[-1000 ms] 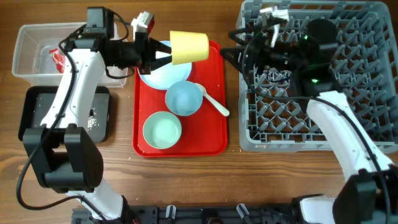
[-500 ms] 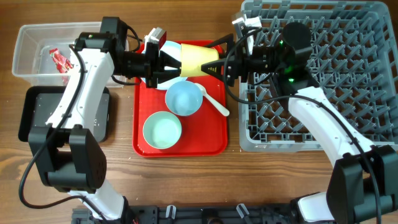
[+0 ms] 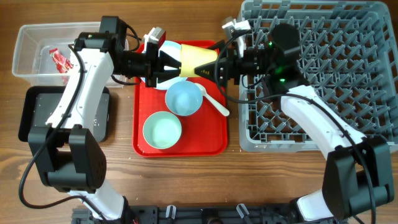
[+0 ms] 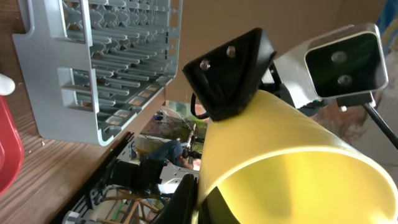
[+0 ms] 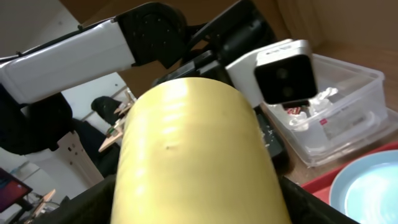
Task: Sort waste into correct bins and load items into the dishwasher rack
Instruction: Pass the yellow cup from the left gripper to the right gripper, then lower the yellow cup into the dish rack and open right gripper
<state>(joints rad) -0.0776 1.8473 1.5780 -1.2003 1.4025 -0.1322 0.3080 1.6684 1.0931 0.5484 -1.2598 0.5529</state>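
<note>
Left gripper point(image 3: 179, 62) is clamped on the rim of the cup point(image 3: 196, 59) (it lies sideways, base toward the right fingers point(image 4: 230, 74)). Right gripper point(image 3: 211, 62) straddles that base end, fingers spread wide; whether they're actually squeezing, I can't tell.

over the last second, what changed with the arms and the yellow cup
The right gripper swung left off the dishwasher rack to the yellow cup. It now straddles the cup's base, though a firm clamp can't be confirmed. The left gripper kept hold of the rim end, carrying the cup slightly right and lower. The bowls, spoon and red tray stayed put.
</note>
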